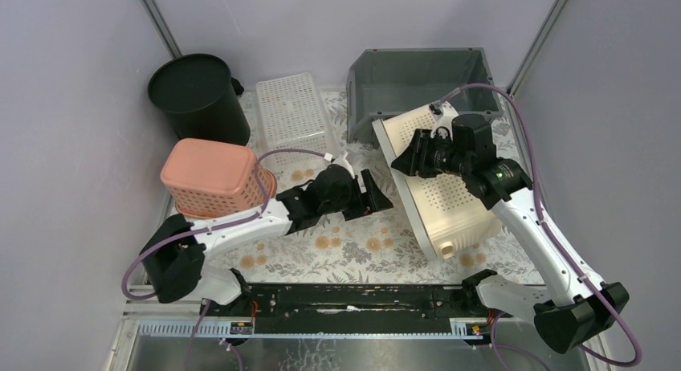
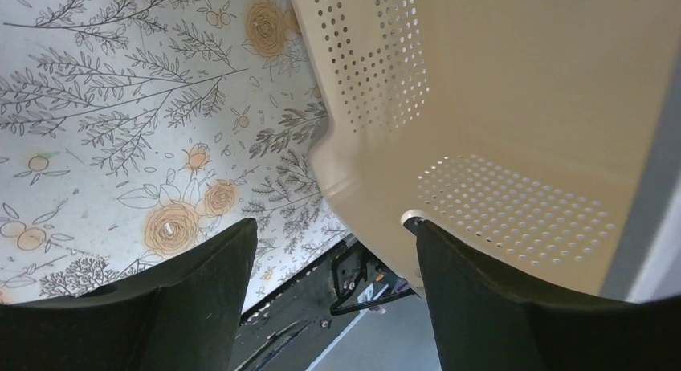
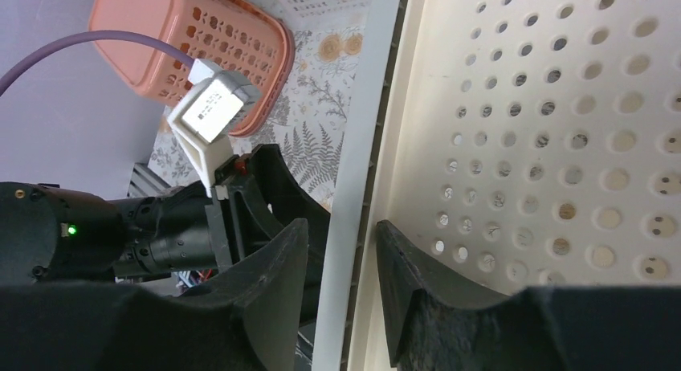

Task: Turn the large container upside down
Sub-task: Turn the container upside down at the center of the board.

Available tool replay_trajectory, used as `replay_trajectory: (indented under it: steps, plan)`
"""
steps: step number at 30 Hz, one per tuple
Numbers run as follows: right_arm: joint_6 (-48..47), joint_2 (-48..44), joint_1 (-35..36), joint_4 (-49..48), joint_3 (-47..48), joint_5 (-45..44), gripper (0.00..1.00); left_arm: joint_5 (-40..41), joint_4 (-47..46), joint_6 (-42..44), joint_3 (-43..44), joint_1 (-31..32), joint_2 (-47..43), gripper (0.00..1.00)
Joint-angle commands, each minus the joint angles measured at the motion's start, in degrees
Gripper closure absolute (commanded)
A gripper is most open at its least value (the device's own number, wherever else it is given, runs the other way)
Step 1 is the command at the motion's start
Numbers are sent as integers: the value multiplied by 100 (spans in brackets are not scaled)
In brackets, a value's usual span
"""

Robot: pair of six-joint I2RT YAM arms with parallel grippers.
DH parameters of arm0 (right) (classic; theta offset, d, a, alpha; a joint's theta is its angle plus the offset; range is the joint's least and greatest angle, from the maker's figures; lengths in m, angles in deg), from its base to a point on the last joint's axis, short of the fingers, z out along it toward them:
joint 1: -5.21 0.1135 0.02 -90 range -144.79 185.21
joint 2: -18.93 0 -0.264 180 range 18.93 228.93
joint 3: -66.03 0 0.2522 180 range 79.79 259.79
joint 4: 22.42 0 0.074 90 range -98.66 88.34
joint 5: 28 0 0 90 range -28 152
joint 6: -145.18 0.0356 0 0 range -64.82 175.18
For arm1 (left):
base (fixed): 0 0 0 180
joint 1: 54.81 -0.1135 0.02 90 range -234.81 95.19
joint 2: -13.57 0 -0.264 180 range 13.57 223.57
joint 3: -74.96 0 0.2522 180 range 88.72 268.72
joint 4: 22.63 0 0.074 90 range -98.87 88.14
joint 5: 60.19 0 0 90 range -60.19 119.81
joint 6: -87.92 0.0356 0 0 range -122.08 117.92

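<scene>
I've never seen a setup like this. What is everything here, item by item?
cream perforated container: 1, cream, right of centre, tilted up on one edge
grey bin: 1, grey, back right, behind the cream container
white perforated basket: 1, white, back centre
black round bin: 1, black, back left
salmon basket: 1, salmon pink, left side, bottom up
floral tablecloth: 1, white with orange flowers, covering the table
left arm: 1, white and black, from the near left
left gripper: 1, black, open at the cream container's lower corner
right arm: 1, white and black, from the near right
right gripper: 1, black, closed on the cream container's rim
</scene>
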Motion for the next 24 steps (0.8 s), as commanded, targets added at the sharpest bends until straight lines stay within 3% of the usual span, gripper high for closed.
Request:
replay_trajectory:
  steps: [1, 12, 24]
  plan:
    - [117, 148, 234, 251, -226, 107, 55, 264, -1055, -429, -493, 33, -569, 21]
    - [285, 387, 879, 53, -251, -216, 49, 403, -1694, -709, -1181, 28, -811, 21]
    - [322, 541, 1023, -10, -275, -224, 46, 476, -1520, -734, -1344, -21, -1009, 21]
